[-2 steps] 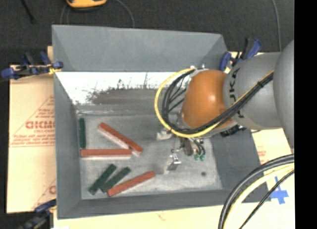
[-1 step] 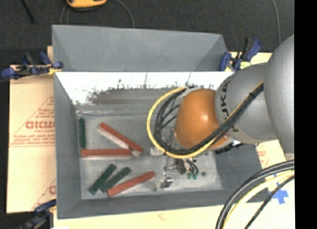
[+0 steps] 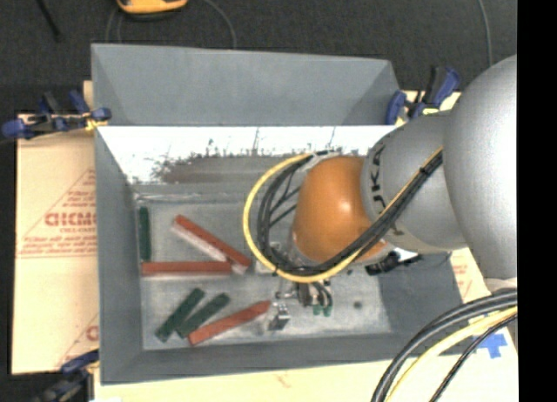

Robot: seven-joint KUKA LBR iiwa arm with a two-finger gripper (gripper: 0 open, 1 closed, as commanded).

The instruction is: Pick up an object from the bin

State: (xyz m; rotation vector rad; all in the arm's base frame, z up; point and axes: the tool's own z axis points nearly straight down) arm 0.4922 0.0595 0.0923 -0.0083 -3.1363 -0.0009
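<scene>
My gripper (image 3: 280,313) hangs low over the bin floor near the front, under the orange wrist cover. It sits at the right end of a red flat stick (image 3: 228,322) that lies slanted along the front; I cannot tell whether it touches the stick. Two dark green sticks (image 3: 190,313) lie side by side just left of that red stick. A small green piece (image 3: 323,306) shows right of the gripper, partly hidden by the wrist.
Further left lie a long red stick (image 3: 185,267), a pale red stick (image 3: 209,243) slanted above it, and a green stick (image 3: 144,233) along the left wall. The arm and its cables cover the bin's right half.
</scene>
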